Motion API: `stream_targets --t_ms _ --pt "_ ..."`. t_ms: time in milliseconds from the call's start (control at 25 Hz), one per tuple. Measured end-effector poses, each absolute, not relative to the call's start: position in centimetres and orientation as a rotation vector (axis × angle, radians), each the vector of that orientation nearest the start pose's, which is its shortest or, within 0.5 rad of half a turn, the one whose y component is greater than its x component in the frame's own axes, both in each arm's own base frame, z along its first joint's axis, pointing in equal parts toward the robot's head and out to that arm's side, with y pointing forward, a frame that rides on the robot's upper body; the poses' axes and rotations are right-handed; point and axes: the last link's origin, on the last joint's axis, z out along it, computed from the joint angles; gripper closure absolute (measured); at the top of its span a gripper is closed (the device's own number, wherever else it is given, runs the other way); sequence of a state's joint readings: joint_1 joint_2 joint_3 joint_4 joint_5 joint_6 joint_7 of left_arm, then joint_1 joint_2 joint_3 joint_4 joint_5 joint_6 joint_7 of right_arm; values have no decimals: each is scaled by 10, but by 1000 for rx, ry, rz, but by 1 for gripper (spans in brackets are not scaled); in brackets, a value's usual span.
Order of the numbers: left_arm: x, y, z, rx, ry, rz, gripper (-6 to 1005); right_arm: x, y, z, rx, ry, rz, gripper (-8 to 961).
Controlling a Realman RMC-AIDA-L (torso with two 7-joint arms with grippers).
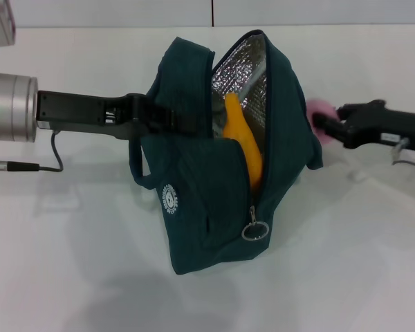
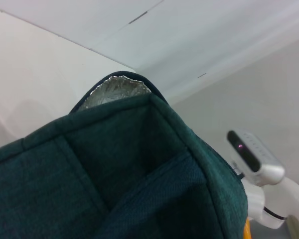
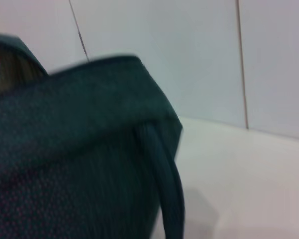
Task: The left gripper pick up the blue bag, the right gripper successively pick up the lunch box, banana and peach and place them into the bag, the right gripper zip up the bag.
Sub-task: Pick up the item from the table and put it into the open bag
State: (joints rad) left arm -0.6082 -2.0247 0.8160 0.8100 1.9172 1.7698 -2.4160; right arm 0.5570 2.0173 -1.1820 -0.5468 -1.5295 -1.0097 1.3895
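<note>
The dark blue bag (image 1: pixel 200 200) hangs above the white table (image 1: pixel 69 263), its top unzipped and its silver lining (image 1: pixel 245 76) showing. My left gripper (image 1: pixel 167 117) is shut on the bag's left-side strap. A yellow banana (image 1: pixel 243 138) stands inside the opening. My right gripper (image 1: pixel 326 126) is closing on a pink peach (image 1: pixel 317 111), just beyond the bag's right side at mid height. The lunch box is not visible. The bag's fabric fills about half of the left wrist view (image 2: pixel 114 169) and the right wrist view (image 3: pixel 74 149).
The zipper pull ring (image 1: pixel 254 229) hangs at the lower front end of the opening. A loose carry loop (image 1: pixel 140 166) hangs on the bag's left side. My right wrist camera (image 2: pixel 254 154) shows in the left wrist view.
</note>
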Motion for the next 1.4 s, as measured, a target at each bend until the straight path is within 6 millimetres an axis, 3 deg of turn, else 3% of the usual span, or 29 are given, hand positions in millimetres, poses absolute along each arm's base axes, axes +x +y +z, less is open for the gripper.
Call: stream_targets --t_ms 280,560,1040,1400 --pt "-206 337 31 -2680 -1770 -773 967 253 368 27 -2318 576 770 775" --pt "-207 336 30 -2678 -1776 -775 967 231 353 46 -2302 406 1015 821" --pt "-206 337 30 -2680 -1771 -776 967 159 350 9 -2578 124 1159 896" --pt "-206 337 30 -2679 -1772 -776 967 159 358 -11 -2664 189 1031 877"
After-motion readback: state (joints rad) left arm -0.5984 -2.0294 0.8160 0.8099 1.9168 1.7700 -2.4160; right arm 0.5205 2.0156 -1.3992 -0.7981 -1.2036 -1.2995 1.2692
